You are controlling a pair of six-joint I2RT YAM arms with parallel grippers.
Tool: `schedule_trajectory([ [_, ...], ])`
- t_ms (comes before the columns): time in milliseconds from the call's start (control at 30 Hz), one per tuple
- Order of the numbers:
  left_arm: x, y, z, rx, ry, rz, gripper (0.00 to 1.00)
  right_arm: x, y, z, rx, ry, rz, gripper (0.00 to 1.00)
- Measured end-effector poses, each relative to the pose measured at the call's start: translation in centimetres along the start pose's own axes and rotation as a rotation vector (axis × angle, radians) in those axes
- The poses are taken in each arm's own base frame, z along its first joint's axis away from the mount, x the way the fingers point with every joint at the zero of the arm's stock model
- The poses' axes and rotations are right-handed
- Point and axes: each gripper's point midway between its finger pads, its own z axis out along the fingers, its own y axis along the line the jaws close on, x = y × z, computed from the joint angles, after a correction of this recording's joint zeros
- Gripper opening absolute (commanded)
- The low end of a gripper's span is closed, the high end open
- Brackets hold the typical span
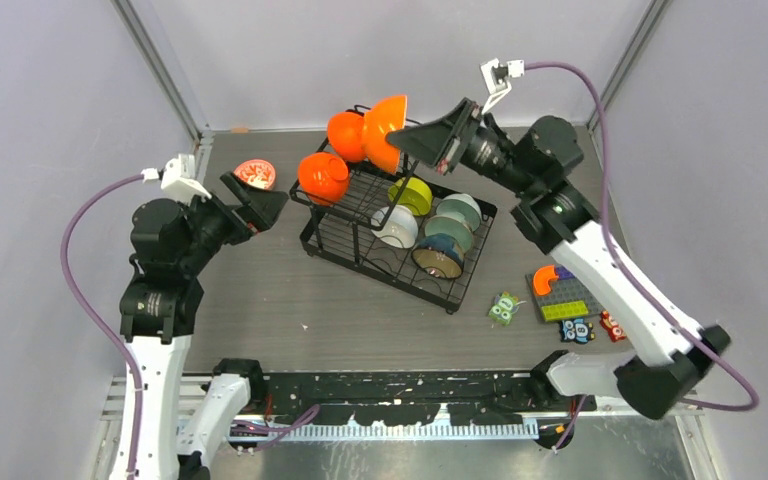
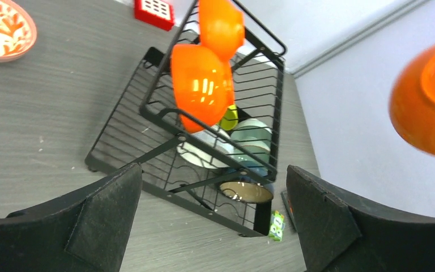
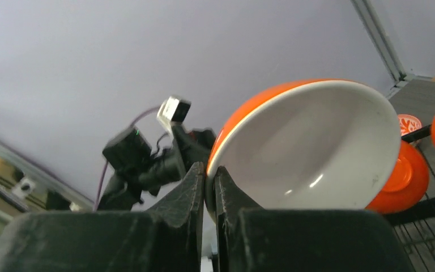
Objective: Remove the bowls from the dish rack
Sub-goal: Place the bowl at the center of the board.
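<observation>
The black wire dish rack [image 1: 362, 259] stands mid-table. My right gripper [image 1: 407, 143] is shut on the rim of an orange bowl with a white inside [image 1: 384, 128], held above the rack's upper tier; in the right wrist view the fingers [image 3: 209, 173] pinch its rim [image 3: 311, 141]. Two more orange bowls [image 1: 345, 135] [image 1: 322, 177] sit in the upper basket. Lime [image 1: 412, 195], white [image 1: 395, 228], mint [image 1: 457, 212] and dark [image 1: 438, 258] bowls stand in the lower tier. My left gripper [image 1: 265, 205] is open and empty left of the rack, near a red-patterned bowl [image 1: 255, 173] on the table.
Flat toy blocks [image 1: 563, 295] and owl cards [image 1: 503, 308] [image 1: 578, 330] lie right of the rack. A small red tag [image 2: 154, 11] sits behind the rack. Grey walls close in the table on three sides.
</observation>
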Motion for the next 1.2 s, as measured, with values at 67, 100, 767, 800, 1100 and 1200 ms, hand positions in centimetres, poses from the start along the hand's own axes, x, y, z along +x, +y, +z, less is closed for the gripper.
schedule_trajectory([
  [67,-0.2,-0.9,0.2,0.04,0.012,0.011,1.0,1.4,3.4,-0.8,0.012,0.054,-0.108,0.01],
  [100,-0.5,-1.6,0.3,0.071,0.019,0.022,1.0,2.5,5.3,-1.4,0.01,0.089,-0.163,0.01],
  [767,1.8,-11.6,-1.9,0.298,0.265,0.344,1.0,16.8,1.0,-13.5,0.427,0.727,-0.992,0.01],
  [800,2.7,-11.5,-2.2,0.287,0.295,0.366,1.0,17.2,0.6,-13.6,0.436,0.748,-1.031,0.01],
  [1100,8.5,-10.0,-3.7,0.201,0.499,0.504,0.96,18.9,-0.4,-13.9,0.432,0.851,-1.239,0.01],
  [1200,8.5,-9.6,-4.4,0.178,0.516,0.517,0.97,19.7,-0.3,-14.1,0.403,0.892,-1.29,0.01],
])
